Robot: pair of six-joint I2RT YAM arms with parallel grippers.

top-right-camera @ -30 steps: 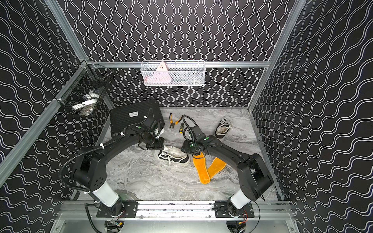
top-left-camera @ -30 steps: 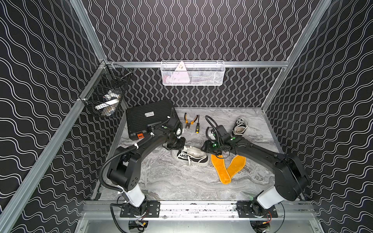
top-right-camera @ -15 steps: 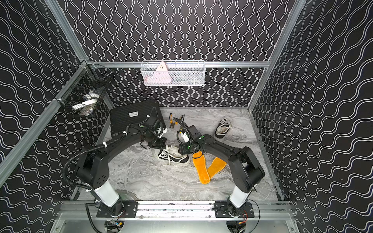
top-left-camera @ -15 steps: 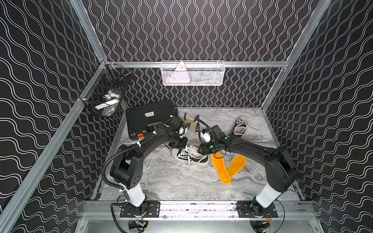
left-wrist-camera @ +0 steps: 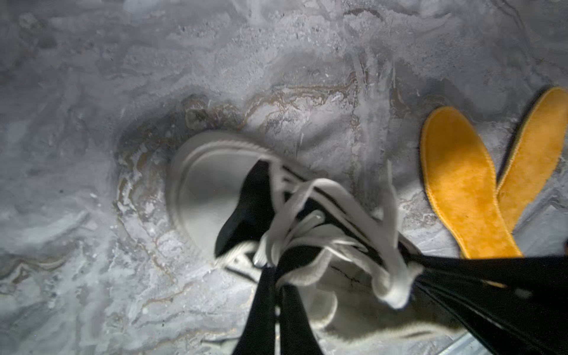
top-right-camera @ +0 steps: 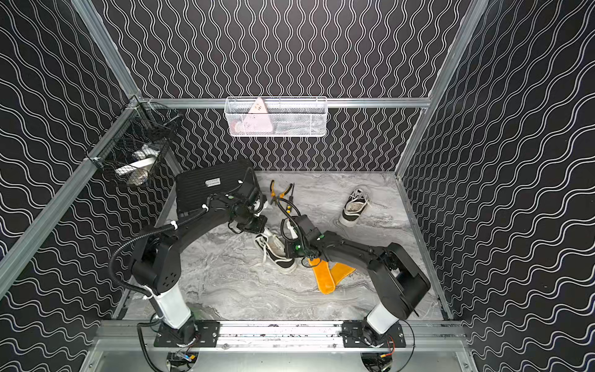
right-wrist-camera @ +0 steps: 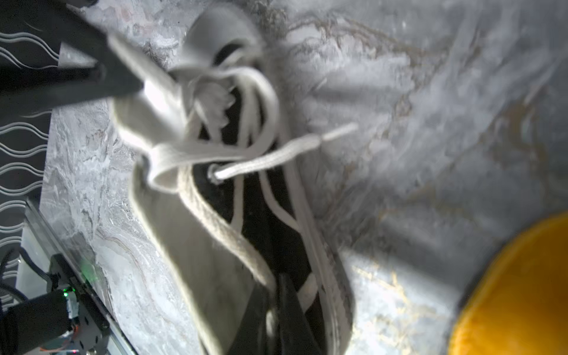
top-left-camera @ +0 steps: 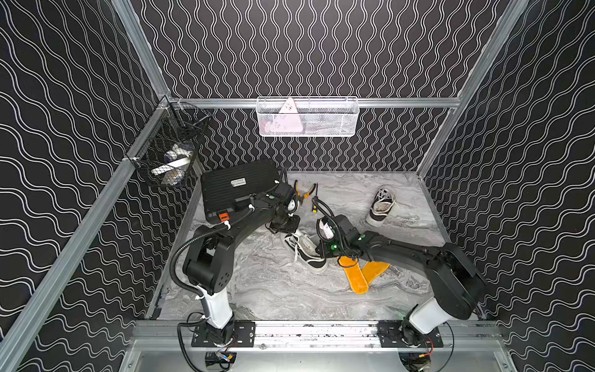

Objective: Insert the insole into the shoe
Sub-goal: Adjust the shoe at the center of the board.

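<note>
The insole (top-left-camera: 354, 278) lies flat on the worktop (top-left-camera: 273, 290) just beside the shoe (top-left-camera: 306, 254), on the right arm's side. It crosses a second insole (top-left-camera: 377, 268) at one end, and the right arm hangs over their other ends. Neither is in the shoe yet. The insole looks thin, light and floppy, with a fuzzy orange face and a stitched rim. It should bend readily and will likely buckle if pushed from behind. A pinch at the heel end, after lifting an edge off the worktop, seems the best hold, so the toe end can lead into the opening.

The shoe is soft black cloth on a stiffer white rubber sole, and its loose laces (right-wrist-camera: 267, 159) sprawl across the mouth. The left pincer (left-wrist-camera: 275, 273) is closed on the tongue (right-wrist-camera: 159, 95), holding it up off the opening. The right pincer (right-wrist-camera: 272, 296) has its fingers nearly together on the shoe's side wall near the heel. Both arms are busy with the shoe and neither is free for the insole.

The laces may snag the insole's toe, and the second insole may drag along with it. Well apart, toward the back, sit another shoe (top-left-camera: 381, 206), pliers (top-left-camera: 304, 193), a screwdriver (top-left-camera: 315, 206) and a black case (top-left-camera: 238, 190). A white basket (top-left-camera: 307, 117) and a black basket (top-left-camera: 167, 151) hang on the walls.
</note>
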